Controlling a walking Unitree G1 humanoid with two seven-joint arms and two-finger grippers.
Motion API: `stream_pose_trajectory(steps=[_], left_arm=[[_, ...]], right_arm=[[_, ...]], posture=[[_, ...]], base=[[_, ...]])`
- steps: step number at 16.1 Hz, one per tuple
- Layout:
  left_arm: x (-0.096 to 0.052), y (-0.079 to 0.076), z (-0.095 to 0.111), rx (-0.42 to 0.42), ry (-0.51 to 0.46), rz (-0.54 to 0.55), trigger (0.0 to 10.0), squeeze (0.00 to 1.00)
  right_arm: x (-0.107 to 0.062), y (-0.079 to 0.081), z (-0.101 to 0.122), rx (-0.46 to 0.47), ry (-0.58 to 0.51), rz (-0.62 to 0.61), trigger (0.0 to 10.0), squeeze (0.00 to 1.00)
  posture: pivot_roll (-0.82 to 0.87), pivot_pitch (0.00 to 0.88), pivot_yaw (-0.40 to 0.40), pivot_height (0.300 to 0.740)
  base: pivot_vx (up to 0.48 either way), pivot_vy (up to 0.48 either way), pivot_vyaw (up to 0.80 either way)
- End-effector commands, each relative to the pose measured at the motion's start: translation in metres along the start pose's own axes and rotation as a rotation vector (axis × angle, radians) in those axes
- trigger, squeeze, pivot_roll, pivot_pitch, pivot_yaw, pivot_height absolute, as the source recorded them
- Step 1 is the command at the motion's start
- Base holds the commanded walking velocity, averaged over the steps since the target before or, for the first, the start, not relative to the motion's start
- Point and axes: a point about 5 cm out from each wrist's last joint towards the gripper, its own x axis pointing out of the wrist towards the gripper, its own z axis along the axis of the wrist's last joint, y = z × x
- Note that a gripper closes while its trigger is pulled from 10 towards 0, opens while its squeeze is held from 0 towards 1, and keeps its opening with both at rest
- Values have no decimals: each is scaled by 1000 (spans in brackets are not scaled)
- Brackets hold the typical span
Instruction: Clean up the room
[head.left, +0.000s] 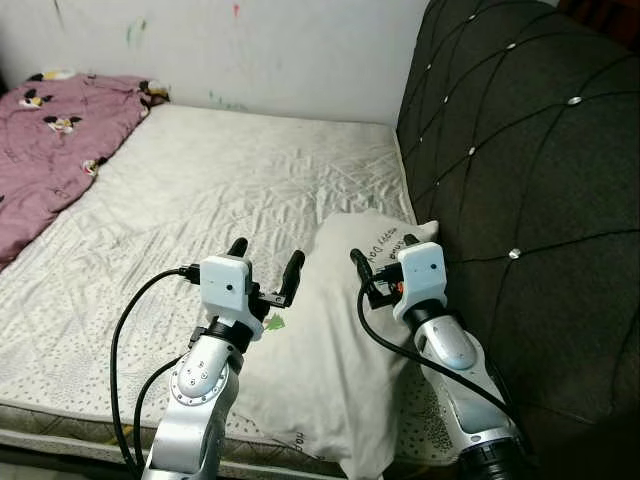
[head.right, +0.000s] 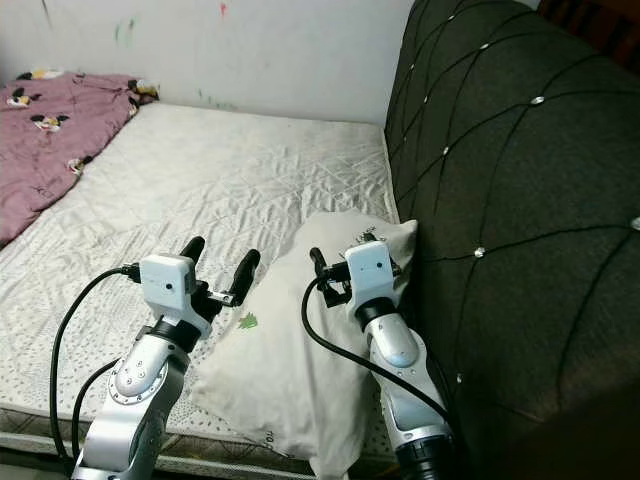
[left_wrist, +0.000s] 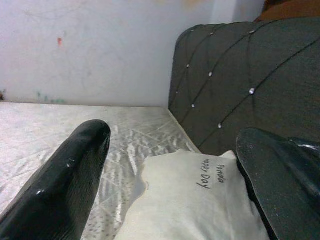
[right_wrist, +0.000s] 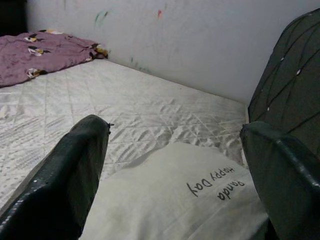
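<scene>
I am looking down at a bed with a pale quilted mattress (head.left: 200, 190) and one white pillow (head.left: 330, 340) lying at its headboard end, right against the dark tufted headboard (head.left: 530, 180). The pillow is carrying small black lettering near its far corner and a little green mark on its near side. I am counting one pillow, one purple blanket (head.left: 50, 150) bunched at the far left corner of the mattress, and two grippers; nothing here is serving as a container.

I am holding the left gripper (head.left: 266, 262) above the pillow's left edge, its two black fingers (left_wrist: 65, 185) spread apart with nothing between them. The right gripper (head.left: 384, 255) is hovering over the pillow's right side, just beside the headboard, and its fingers (right_wrist: 70, 180) are likewise standing wide with nothing held. Through both wrist views I am seeing the lettered end of the pillow lying between the spread fingers, with the white wall (head.left: 280, 50) beyond it, marked with a few small coloured smudges.
</scene>
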Motion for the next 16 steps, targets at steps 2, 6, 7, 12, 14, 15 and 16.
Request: stream_pose_trajectory(steps=[2, 6, 7, 12, 14, 15, 16], left_arm=[[-6, 11, 2, 17, 6, 82, 10000, 0], [-20, 28, -2, 24, 51, 166, 10000, 0], [-22, 31, -2, 22, 53, 175, 10000, 0], [-37, 40, 0, 44, 96, 215, 10000, 0], [-49, 48, -2, 57, 110, 226, 10000, 0], [-57, 53, -3, 51, 123, 280, 10000, 0], [-57, 52, -3, 58, 122, 280, 10000, 0]], right_arm=[[2, -8, 2, 63, 28, -50, 10000, 0], [2, -9, 1, 91, 40, -63, 10000, 0], [2, -8, 2, 96, 38, -62, 10000, 0], [0, -9, 3, 106, 53, -70, 10000, 0], [-5, -14, 2, 110, 60, -86, 10000, 0], [-10, -16, 1, 105, 65, -86, 10000, 0], [-13, -18, 1, 104, 68, -87, 10000, 0]], posture=[[-71, 0, -34, 740], [-61, 3, -39, 740], [-59, 4, -39, 740], [-55, 12, -31, 740], [-46, 16, -35, 740], [-37, 19, -42, 740], [-34, 20, -48, 740]], base=[[0, 0, 0], [0, 0, -567], [0, 0, 0], [0, 0, -260], [0, 0, -728], [0, 0, 0], [0, 0, 0]])
